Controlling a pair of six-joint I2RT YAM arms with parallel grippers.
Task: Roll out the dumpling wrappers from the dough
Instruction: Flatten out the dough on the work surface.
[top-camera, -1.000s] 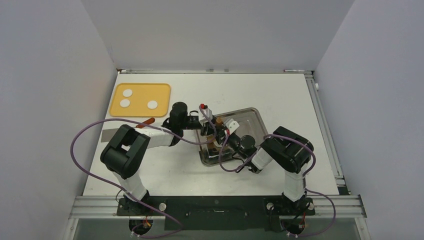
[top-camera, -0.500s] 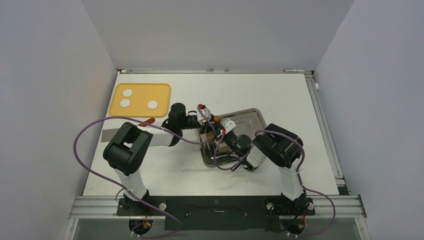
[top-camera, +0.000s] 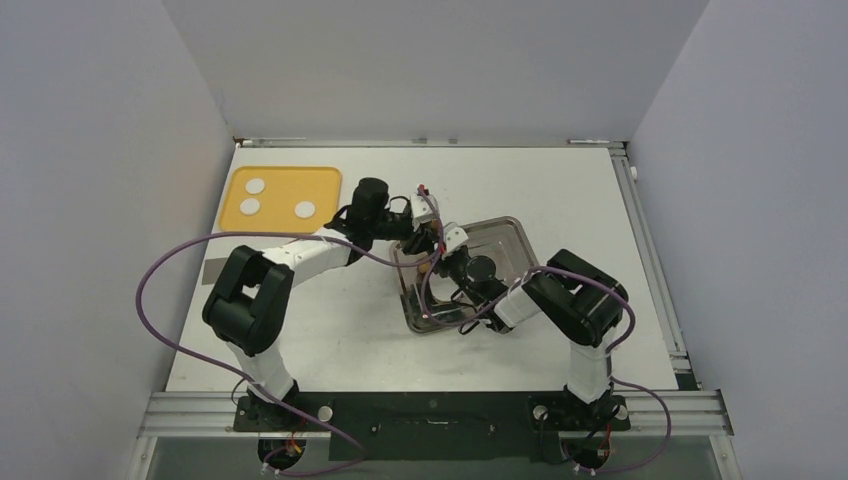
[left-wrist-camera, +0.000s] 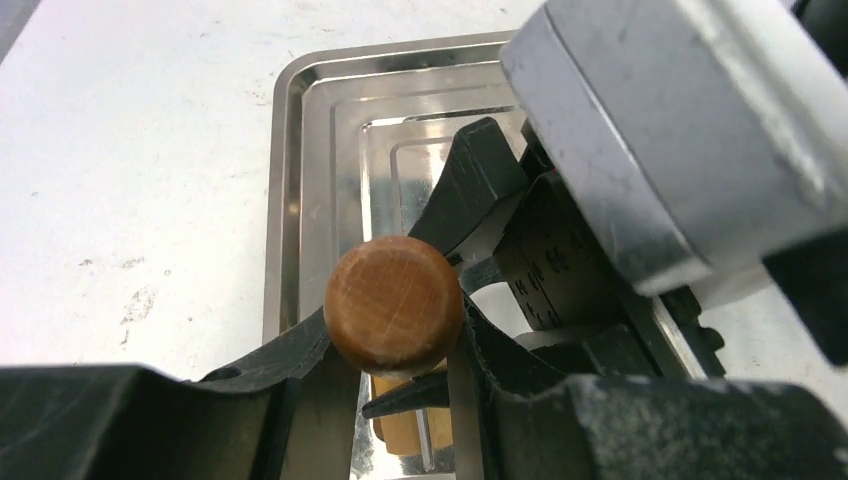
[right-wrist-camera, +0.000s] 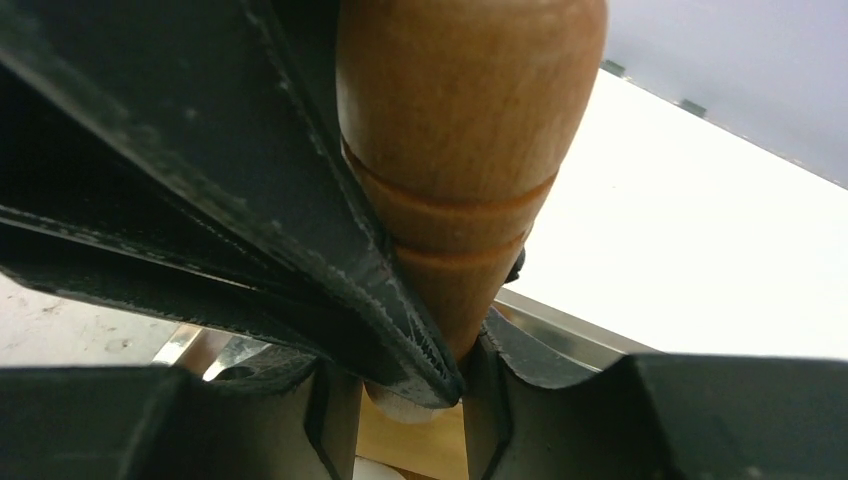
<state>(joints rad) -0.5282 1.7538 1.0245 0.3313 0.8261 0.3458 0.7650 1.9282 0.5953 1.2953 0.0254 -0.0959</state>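
Dough lumps (top-camera: 250, 206), three of them, lie on the yellow tray (top-camera: 325, 190) at the far left in the overhead view. They are well apart from the steel tray (top-camera: 505, 238) mid-table, where the left gripper (top-camera: 424, 222) and right gripper (top-camera: 447, 250) meet. A flat piece of dough shows in the steel tray, partly under the grippers.

The left wrist view has that gripper's fingers (left-wrist-camera: 290, 352) clamped on the round end of a wooden rolling pin (left-wrist-camera: 393, 305). The steel tray lies beneath and the other gripper's body is close at the right.

The right wrist view has its own fingers closed on the pin's narrow neck, below the tapered handle.

The step looks like a two-handed carry of the pin. Doing it well probably means moving both arms at one pace with the ends level, so the pin neither twists nor slips, then lowering it squarely onto the flat dough.
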